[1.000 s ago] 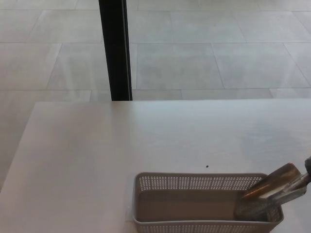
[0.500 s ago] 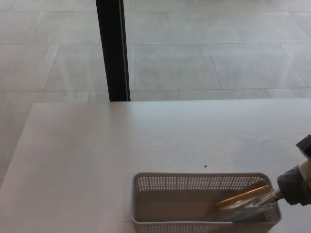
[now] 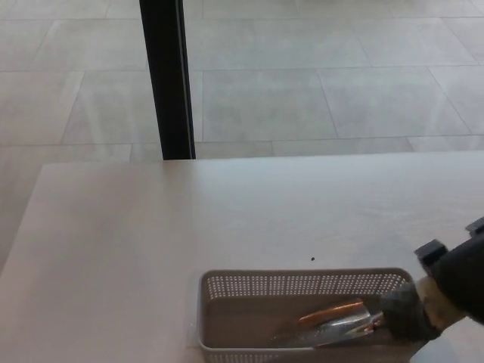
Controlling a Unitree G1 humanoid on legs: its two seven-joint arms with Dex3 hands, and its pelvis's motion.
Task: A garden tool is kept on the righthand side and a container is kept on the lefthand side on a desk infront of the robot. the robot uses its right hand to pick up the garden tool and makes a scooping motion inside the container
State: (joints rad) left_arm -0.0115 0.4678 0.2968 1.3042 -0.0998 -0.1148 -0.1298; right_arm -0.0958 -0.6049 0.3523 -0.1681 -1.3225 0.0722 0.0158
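A grey perforated plastic container (image 3: pixel 295 285) sits at the near edge of the white desk (image 3: pixel 227 219), cut off by the picture's bottom. Inside it lies the metal blade of a garden trowel (image 3: pixel 327 324), pointing left along the container's floor, with a copper-coloured sheen on its upper edge. My right hand (image 3: pixel 442 295) comes in from the right edge, black with a grey pad, shut on the trowel's handle just over the container's right end. My left hand does not show.
A black vertical post (image 3: pixel 165 76) stands behind the desk's far edge on a pale tiled floor. A small dark speck (image 3: pixel 313 259) marks the desk just beyond the container.
The trowel blade has dropped from the container's right rim and swept left along its floor. My right hand has come further into the picture. The camera has shifted slightly.
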